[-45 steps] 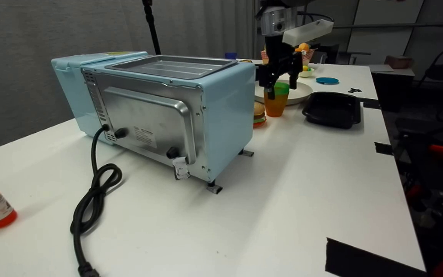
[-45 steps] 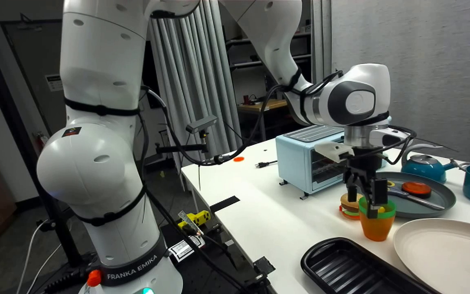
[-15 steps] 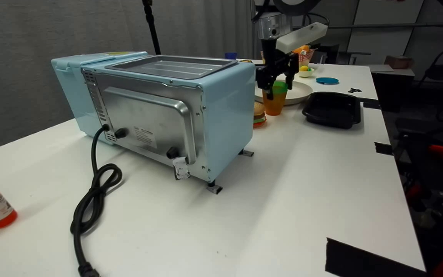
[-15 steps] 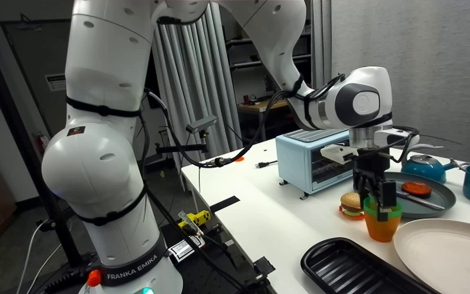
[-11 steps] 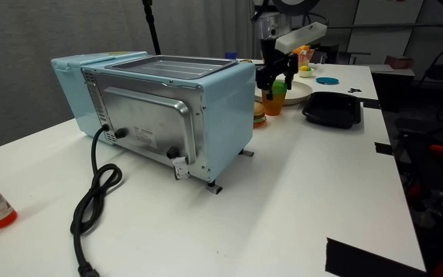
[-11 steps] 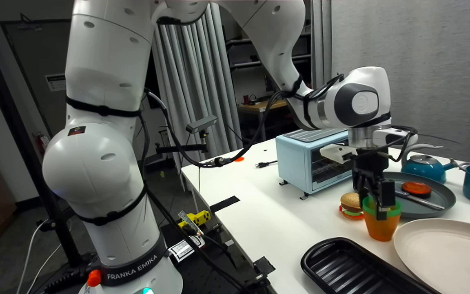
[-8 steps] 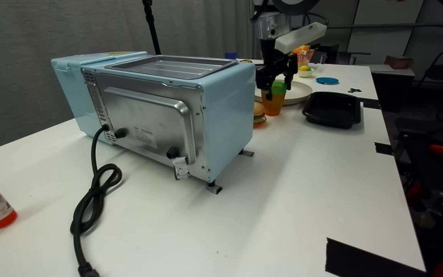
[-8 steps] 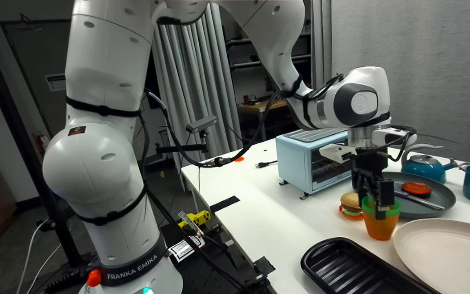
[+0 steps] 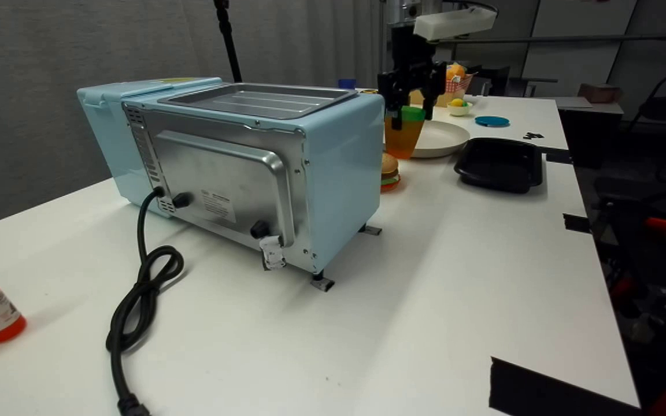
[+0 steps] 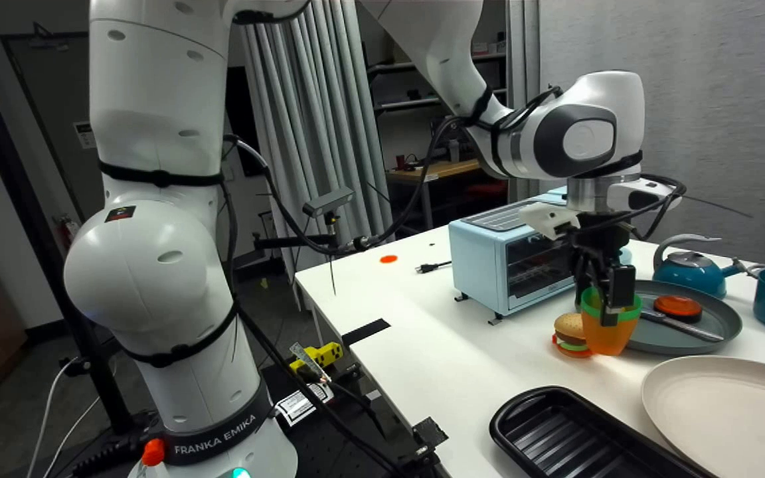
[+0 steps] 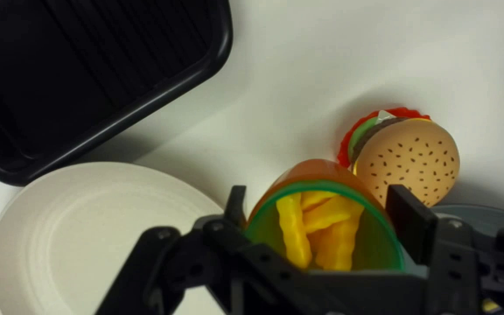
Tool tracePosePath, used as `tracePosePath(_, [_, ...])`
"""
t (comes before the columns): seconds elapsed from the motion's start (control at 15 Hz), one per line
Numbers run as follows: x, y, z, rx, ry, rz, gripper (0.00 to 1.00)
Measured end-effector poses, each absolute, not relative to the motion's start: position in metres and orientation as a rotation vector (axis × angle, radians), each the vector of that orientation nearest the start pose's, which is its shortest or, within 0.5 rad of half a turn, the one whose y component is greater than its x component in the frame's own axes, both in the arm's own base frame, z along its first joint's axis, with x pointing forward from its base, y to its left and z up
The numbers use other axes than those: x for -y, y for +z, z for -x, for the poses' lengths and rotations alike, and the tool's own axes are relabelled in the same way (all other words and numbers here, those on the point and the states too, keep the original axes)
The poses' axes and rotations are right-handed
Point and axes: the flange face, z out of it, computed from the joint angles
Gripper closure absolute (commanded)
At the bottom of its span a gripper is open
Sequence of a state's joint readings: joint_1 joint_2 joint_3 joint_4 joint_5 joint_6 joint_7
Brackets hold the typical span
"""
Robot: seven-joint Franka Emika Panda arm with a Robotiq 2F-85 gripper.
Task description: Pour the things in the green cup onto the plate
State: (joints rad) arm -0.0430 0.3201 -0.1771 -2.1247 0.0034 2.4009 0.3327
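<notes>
The white table (image 9: 454,277) is carrying the light-blue toaster oven (image 9: 235,179) and the pale plate (image 10: 734,411), which is lying flat. Above the table, the gripper (image 11: 320,210) is pinching the green cup (image 10: 608,337) (orange below its green rim) between 2 fingers (image 11: 409,221). The cup is hanging near the plate, close to upright. A toy burger (image 11: 409,162) is sitting on the table near the cup, inside which yellow strips (image 11: 322,218) are lying.
</notes>
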Motion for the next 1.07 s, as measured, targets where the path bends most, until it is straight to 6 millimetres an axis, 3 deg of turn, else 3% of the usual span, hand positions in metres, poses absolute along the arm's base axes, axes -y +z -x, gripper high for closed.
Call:
tracePosePath(0.33, [0.166, 0.290, -0.539, -0.907, 0.098, 2.984, 0.45])
tracePosePath(0.73, [0.220, 0.283, -0.512, -0.955, 0.205, 2.765, 0.45])
tracePosePath(1.07, [0.263, 0.289, -0.516, -1.003, 0.230, 2.650, 0.45])
